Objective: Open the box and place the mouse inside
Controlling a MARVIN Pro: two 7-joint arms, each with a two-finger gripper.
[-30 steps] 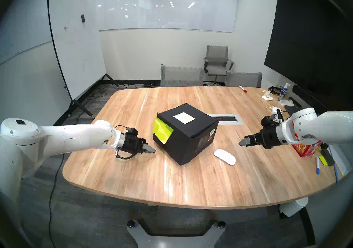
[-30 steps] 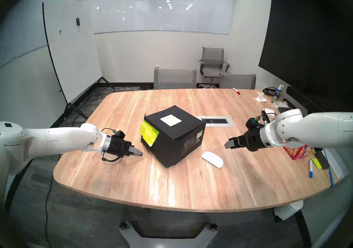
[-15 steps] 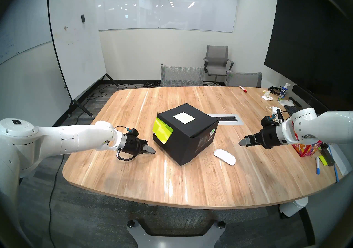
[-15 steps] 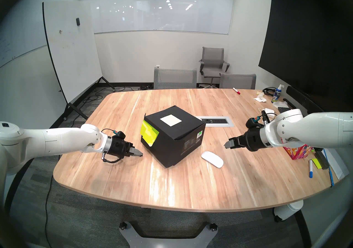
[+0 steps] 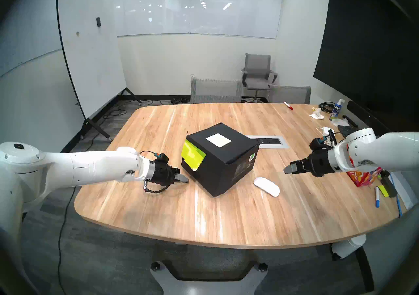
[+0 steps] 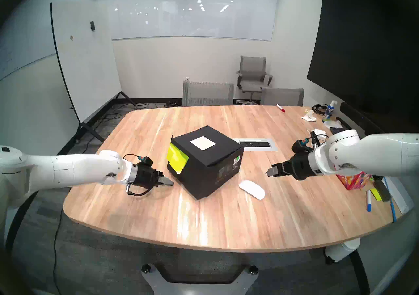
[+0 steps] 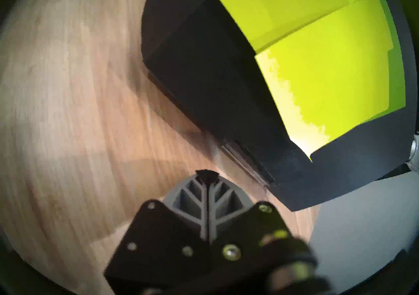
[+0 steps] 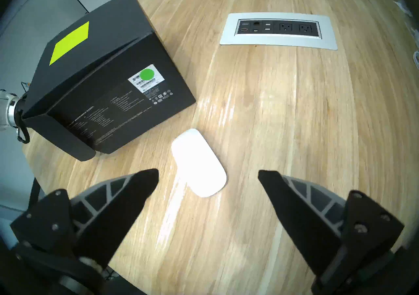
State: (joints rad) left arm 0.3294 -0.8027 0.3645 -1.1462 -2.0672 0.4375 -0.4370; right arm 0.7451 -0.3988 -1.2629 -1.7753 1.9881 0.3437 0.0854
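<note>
The black box point(image 5: 217, 165) stands shut in the middle of the wooden table point(image 5: 226, 219), with a white label point(image 5: 218, 140) on its lid and yellow-green sticky notes point(image 5: 192, 157) on the flap facing left. It also shows in the left wrist view point(image 7: 204, 83) and in the right wrist view point(image 8: 108, 97). The white mouse point(image 5: 266, 186) lies on the table just right of the box. My left gripper point(image 5: 186, 180) is shut and empty, low by the box's left bottom edge point(image 7: 206, 172). My right gripper point(image 5: 286, 170) is open and empty, hovering above and right of the mouse point(image 8: 198, 163).
A silver power outlet panel point(image 5: 269, 141) is set in the table behind the box. A red floral tissue box point(image 5: 362, 177), markers point(image 5: 377, 199), a white adapter point(image 5: 326, 130) and a spray bottle point(image 5: 336, 109) crowd the right edge. Chairs point(image 5: 215, 91) stand at the far side.
My left gripper has moved right and slightly toward me, closer to the box's sticky-note side. The right arm, box and mouse have not moved.
</note>
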